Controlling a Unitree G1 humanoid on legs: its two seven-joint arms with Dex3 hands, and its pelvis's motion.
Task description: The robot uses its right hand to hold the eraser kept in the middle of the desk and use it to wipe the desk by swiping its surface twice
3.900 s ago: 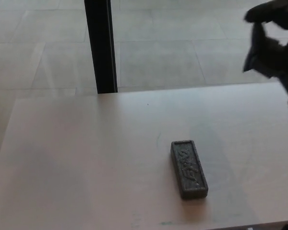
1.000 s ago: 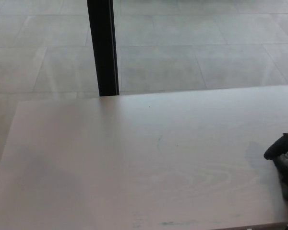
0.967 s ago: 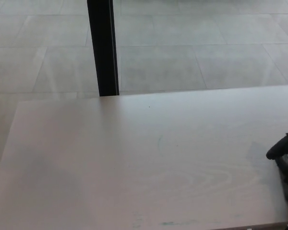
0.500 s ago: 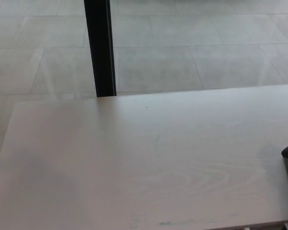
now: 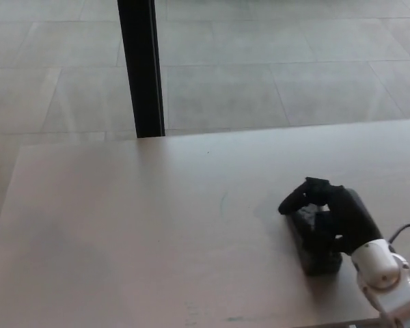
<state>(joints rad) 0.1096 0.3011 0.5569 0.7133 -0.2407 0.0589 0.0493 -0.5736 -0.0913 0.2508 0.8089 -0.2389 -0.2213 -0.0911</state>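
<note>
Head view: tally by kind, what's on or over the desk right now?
Eraser, dark grey, flat on the desk: 1
Robot hand, the right hand, closed over the eraser: 1
Total: 2
Left hand not in view.

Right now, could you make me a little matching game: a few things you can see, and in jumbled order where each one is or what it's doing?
Things:
1. right hand
2. eraser
3. black post
4. desk

Descriptions:
A. stands on the tiled floor beyond the far edge
B. pale wooden surface under everything
C. dark block lying on the desk, gripped
D. closed over the dark block, right of centre

Pairs: 1-D, 2-C, 3-A, 4-B
</note>
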